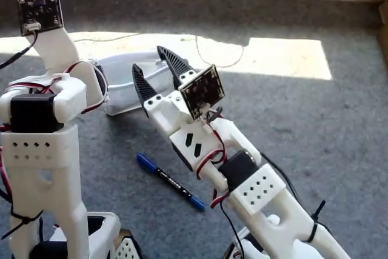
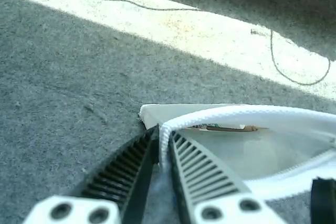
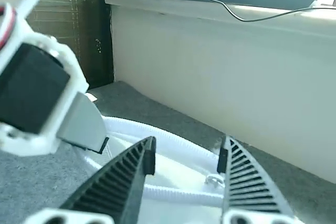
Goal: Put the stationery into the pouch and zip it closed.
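The blue pen (image 1: 170, 182) lies diagonally on open worktop (image 1: 315, 125), cap toward the pouch (image 1: 121, 86). The left end effector (image 2: 159, 132) pinches its rim; the right end effector (image 1: 148, 60) gapes above.

Indoor carpeted room, home or office type; which one cannot be determined. The work surface is grey short-pile carpet (image 1: 315, 125) crossed by a sunlit patch (image 1: 285, 59). A white wall (image 3: 236, 77) rises to a window sill (image 3: 157, 4), with dark blinds (image 3: 68, 24) alongside.
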You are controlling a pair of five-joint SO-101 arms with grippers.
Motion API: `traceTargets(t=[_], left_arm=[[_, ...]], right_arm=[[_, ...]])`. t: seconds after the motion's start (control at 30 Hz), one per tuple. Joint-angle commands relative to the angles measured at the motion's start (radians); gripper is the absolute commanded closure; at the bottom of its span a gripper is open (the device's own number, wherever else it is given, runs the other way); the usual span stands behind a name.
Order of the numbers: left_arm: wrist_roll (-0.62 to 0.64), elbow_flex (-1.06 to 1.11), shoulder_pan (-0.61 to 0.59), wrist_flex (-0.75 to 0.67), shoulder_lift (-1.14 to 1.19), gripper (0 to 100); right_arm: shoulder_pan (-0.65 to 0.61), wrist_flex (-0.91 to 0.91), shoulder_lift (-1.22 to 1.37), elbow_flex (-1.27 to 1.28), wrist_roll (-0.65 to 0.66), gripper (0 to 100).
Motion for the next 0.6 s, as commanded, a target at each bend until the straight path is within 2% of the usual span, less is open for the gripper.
traceTargets(t=[0.0, 0.17, 0.33, 0.57], left_arm=[[0.008, 0.001, -0.019, -0.020, -0.021, 99], [0.008, 0.001, -0.024, -0.020, -0.021, 99], [0.009, -0.010, -0.096, -0.021, -0.022, 99], [0.014, -0.010, -0.168, -0.041, -0.022, 99]], right_arm=[[0.005, 0.163, -0.110, -0.059, -0.041, 81.8], [0.005, 0.401, -0.151, -0.151, -0.055, 81.8], [0.005, 0.601, -0.151, -0.220, -0.075, 81.8], [-0.015, 0.771, -0.150, -0.220, -0.075, 81.8]])
